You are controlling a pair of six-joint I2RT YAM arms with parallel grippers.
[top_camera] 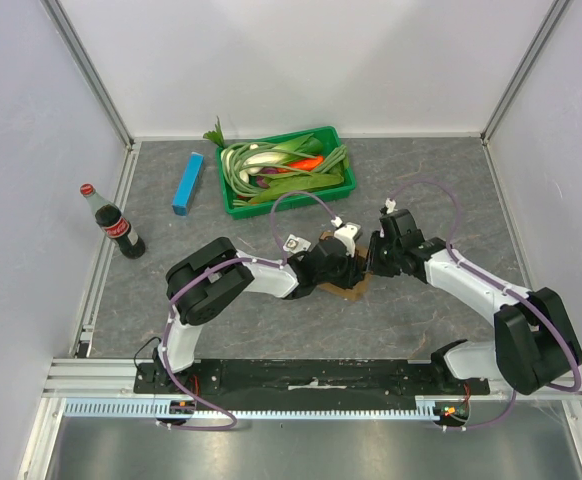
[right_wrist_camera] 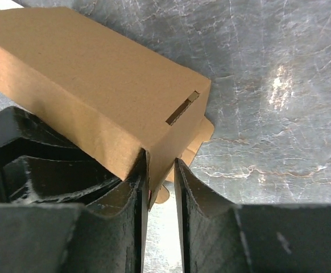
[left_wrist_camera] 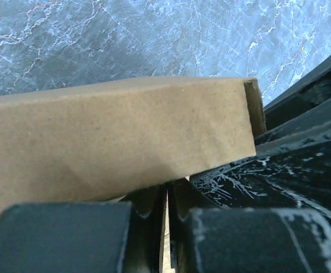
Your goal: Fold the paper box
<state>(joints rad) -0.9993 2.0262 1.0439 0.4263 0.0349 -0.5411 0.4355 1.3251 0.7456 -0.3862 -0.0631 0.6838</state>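
One paper box (left_wrist_camera: 114,131) is worked at mid-table between two arms.

At the far left, one cola bottle (top_camera: 121,225) is stood upright near the side wall. One blue box (top_camera: 187,183) is laid behind it, just beside one green tray (top_camera: 225,190) heaped with vegetables by the back wall. The tray is placed close behind the jaws. The left arm (top_camera: 271,278) is stretched toward the centre, and its jaws are pinched almost together on a thin flap of the paper box. A corner of the box is taken between the narrowly parted jaws of the right arm (top_camera: 471,285). One finger is touched there and a gap is left at the other. The table (top_camera: 441,190) is bounded by walls on three sides, and bare surface is left right of the tray and in front of the box.
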